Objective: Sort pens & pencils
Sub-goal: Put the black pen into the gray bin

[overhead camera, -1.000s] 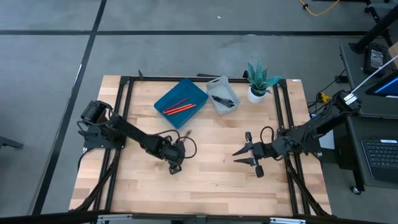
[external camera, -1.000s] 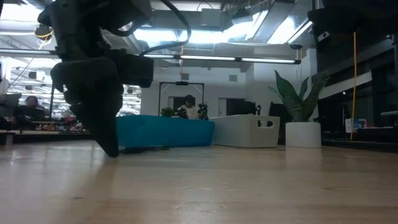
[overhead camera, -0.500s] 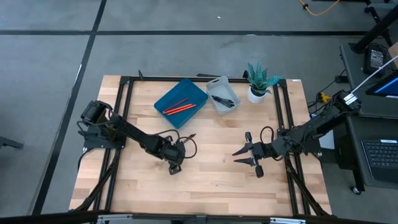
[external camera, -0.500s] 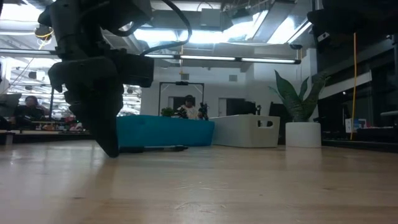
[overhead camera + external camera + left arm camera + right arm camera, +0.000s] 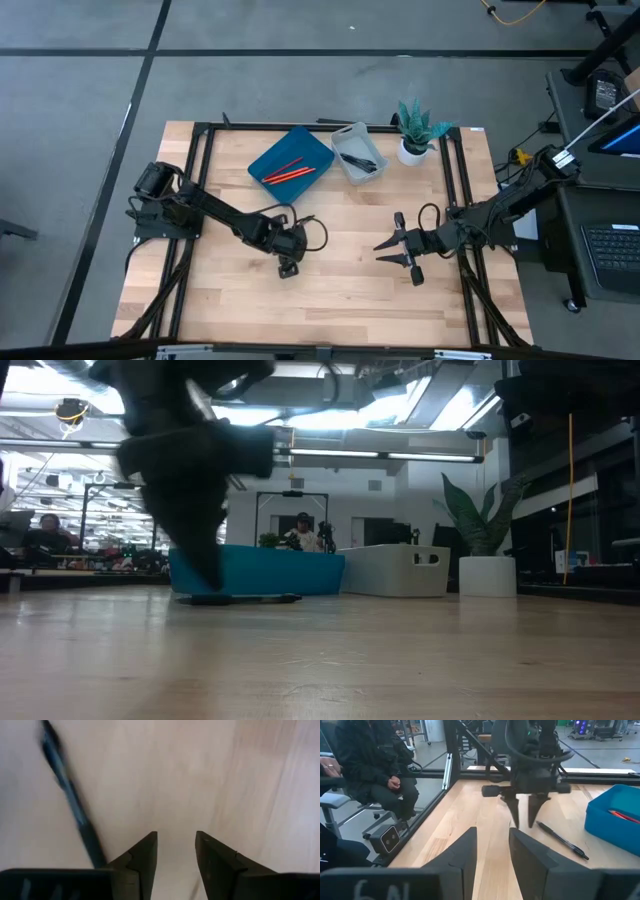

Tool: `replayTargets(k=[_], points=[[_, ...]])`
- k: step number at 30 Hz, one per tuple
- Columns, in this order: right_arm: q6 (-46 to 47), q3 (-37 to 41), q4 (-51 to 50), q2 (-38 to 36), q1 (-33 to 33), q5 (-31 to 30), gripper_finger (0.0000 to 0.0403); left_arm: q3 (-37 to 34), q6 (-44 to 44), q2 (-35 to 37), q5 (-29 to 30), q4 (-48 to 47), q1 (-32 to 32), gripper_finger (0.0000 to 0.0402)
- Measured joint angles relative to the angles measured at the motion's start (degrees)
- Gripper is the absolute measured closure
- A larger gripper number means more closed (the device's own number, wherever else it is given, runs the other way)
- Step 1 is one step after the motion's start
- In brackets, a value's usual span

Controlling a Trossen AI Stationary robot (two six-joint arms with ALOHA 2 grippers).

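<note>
you are most of the way through, as far as the table shows. three red pencils (image 5: 288, 171) lie in the blue tray (image 5: 310, 145), and dark pens (image 5: 360, 161) lie in the grey bin (image 5: 343, 133) next to it. what is left is one black pen (image 5: 563, 840) lying loose on the wood, just beside your left gripper (image 5: 288, 266). its fingers (image 5: 514, 809) point down at the table with a narrow gap between them and nothing in that gap; the pen lies outside them, off to one side, with its near end close to the tips. in the left wrist view the pen (image 5: 70, 800) runs past the outside of one finger, not between the two. so you would need to shift across until the fingers straddle it, then close. i cannot see any other stray pen or pencil on the boards.

your right gripper (image 5: 388, 250) hangs over the table's right half, well away from the pen, fingers parted and empty.

the table (image 5: 350, 310) is pale wood planks inside a black frame, flat and bare apart from the containers and a potted plant (image 5: 417, 128) past the bin, at the far edge. beyond it is a bright workshop with ceiling lights. a seated person (image 5: 375, 765) in dark clothes is close to the table's front side, and others (image 5: 304, 530) sit farther back.
</note>
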State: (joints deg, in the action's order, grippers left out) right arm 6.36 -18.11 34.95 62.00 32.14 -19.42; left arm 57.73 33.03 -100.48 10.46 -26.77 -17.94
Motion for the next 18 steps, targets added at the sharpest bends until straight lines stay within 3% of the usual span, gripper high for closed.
replayTargets(k=[11,18], points=[[0.72,0.03,-0.80,0.75,-0.01,0.04,0.0288,2.98,-3.08,0.11,8.36,-8.80,5.08,0.0272],[0.72,0.03,-0.80,2.07,0.00,0.04,0.0288,2.99,-1.95,-0.05,7.67,-8.49,8.05,0.0271]])
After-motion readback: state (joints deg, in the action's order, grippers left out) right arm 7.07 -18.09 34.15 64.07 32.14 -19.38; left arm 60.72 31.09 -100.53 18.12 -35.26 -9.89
